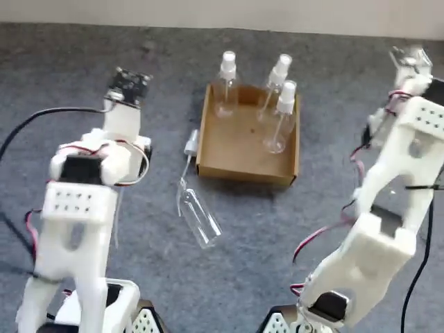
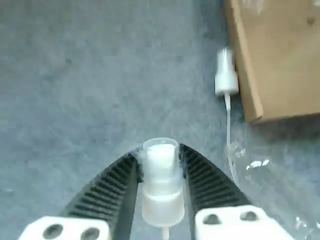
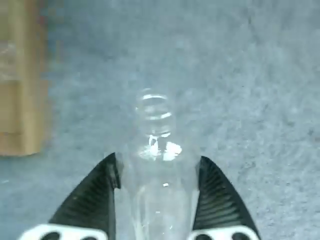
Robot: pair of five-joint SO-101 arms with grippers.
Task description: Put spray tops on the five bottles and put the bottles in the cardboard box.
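The left claw [image 2: 159, 152] is closed around a white spray top [image 2: 161, 185], its two ribbed black fingers pressing the cap from either side, with the cap's head poking out past the fingertips over the grey desk [image 1: 312, 83]. The right claw [image 3: 157, 161] grips a clear topless bottle [image 3: 154, 135] by its body, fingers snug against both sides and the open threaded neck sticking out ahead. In the high view this bottle is held up at the far right edge of the desk, well apart from the cardboard box [image 1: 243, 173]. The box sits in the middle of the desk between the two arms, and three capped bottles stand in it: one [image 1: 225, 87] at the far left corner, one [image 1: 272, 87] leaning a little near the far wall, and one [image 1: 281, 118] along the right wall. A second spray top [image 1: 191, 143] lies on the desk just beside the box's left wall, its thin tube running towards the neck of a lying bottle [image 1: 199, 215] (whether the tube enters the neck is not clear). That bottle rests on its side near the box's front left corner.
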